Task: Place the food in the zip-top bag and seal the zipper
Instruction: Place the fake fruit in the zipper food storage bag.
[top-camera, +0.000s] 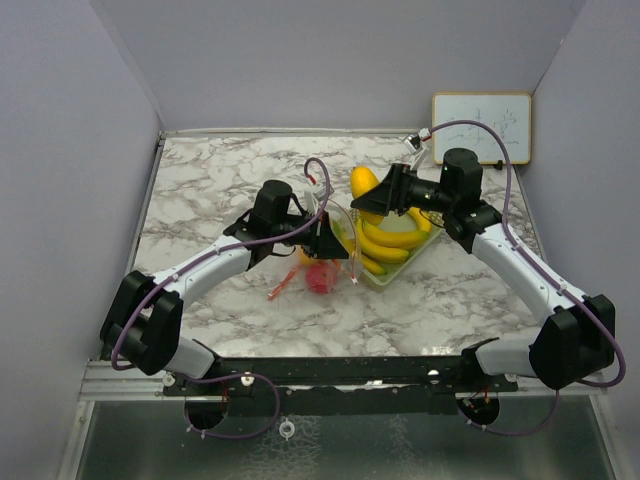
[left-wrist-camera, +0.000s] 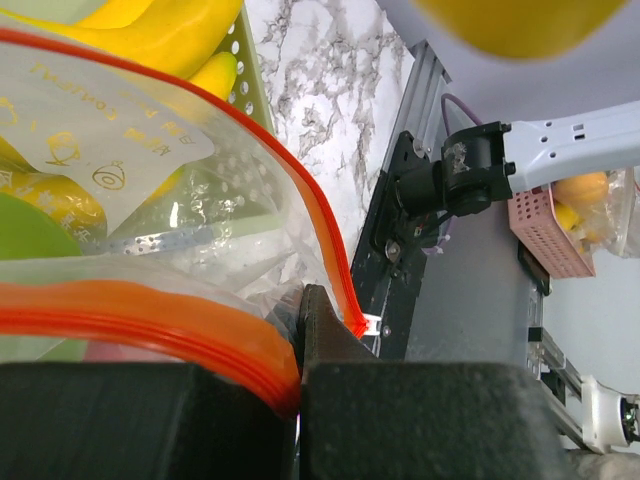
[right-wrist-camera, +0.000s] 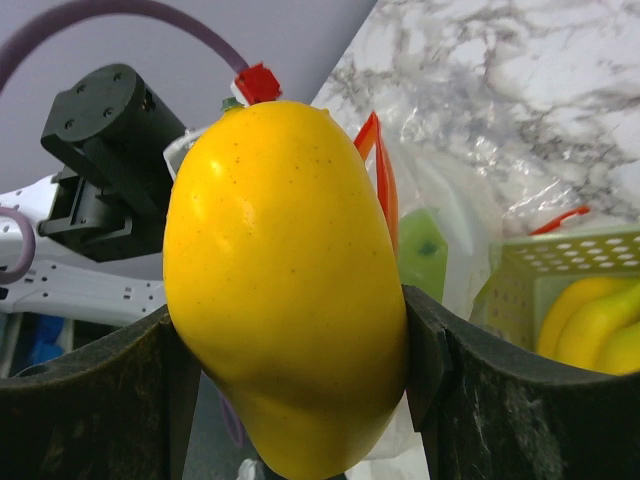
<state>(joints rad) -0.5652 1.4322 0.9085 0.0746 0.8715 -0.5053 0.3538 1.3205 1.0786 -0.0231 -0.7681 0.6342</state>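
My right gripper (top-camera: 372, 198) is shut on a glossy yellow-orange fruit (right-wrist-camera: 285, 290) and holds it in the air beside the bag's open mouth; the fruit also shows in the top view (top-camera: 364, 183). My left gripper (top-camera: 330, 243) is shut on the orange zipper rim (left-wrist-camera: 150, 325) of the clear zip-top bag (top-camera: 318, 262) and holds the mouth open. A red-pink fruit (top-camera: 320, 278) and a green apple (right-wrist-camera: 420, 252) lie inside the bag. Several yellow bananas (top-camera: 388, 240) lie in the pale green mesh tray (top-camera: 405, 268).
A small whiteboard (top-camera: 481, 128) leans on the back wall at the right. The tray stands right of the bag, close under my right arm. Purple walls close in the marble table on three sides. A pink basket (left-wrist-camera: 548, 230) shows off the table.
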